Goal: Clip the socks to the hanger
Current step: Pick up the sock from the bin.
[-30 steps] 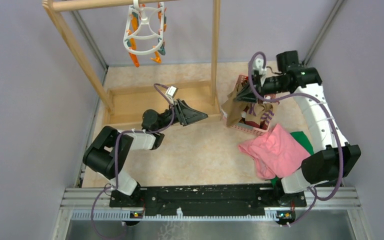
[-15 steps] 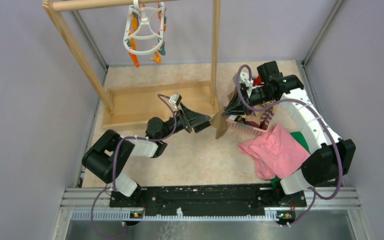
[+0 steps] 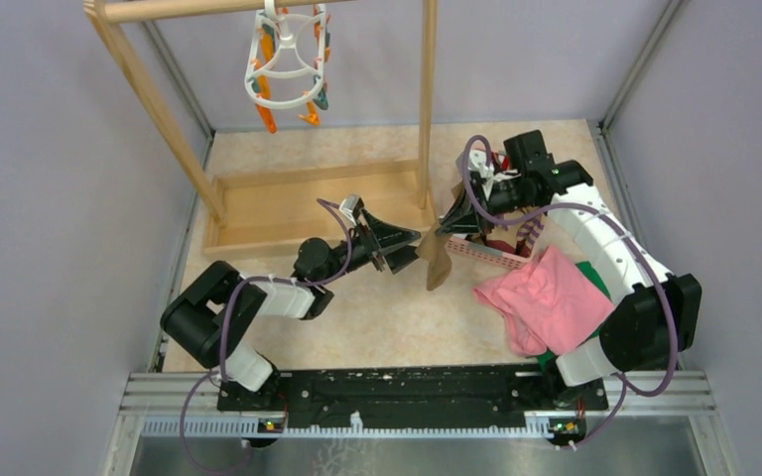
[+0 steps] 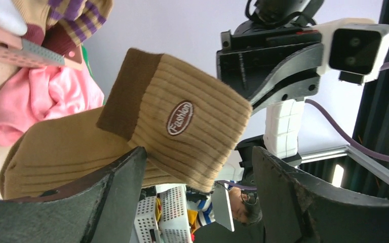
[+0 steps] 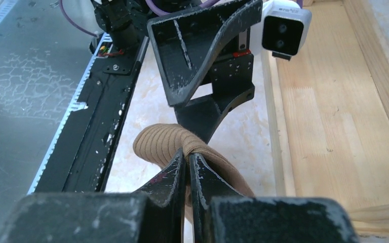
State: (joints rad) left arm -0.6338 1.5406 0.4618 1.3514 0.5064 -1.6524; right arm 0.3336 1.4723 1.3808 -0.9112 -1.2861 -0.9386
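Observation:
My right gripper (image 3: pixel 444 226) is shut on an olive-brown sock (image 3: pixel 436 260) that hangs from it above the table; the pinch shows in the right wrist view (image 5: pixel 187 158), with sock fabric (image 5: pixel 157 144) bulging past the tips. My left gripper (image 3: pixel 409 241) is open, its jaws spread either side of the sock's ribbed cuff (image 4: pixel 187 126), which sits between the fingers (image 4: pixel 116 187) without being squeezed. The white hanger (image 3: pixel 288 64) with orange and teal clips hangs from the wooden rack's top bar just left of centre. More socks lie in a pink basket (image 3: pixel 486 253).
The wooden rack (image 3: pixel 308 193) stands at the back left, its post (image 3: pixel 427 99) just behind the grippers. A large pink cloth (image 3: pixel 546 297) lies over a green cloth (image 3: pixel 600 278) at the right. A striped sock (image 4: pixel 76 15) lies in the basket in the left wrist view.
My right gripper carried the olive-brown sock out of the basket leftward and down. My left gripper advanced right until its open jaws bracket the sock's cuff.

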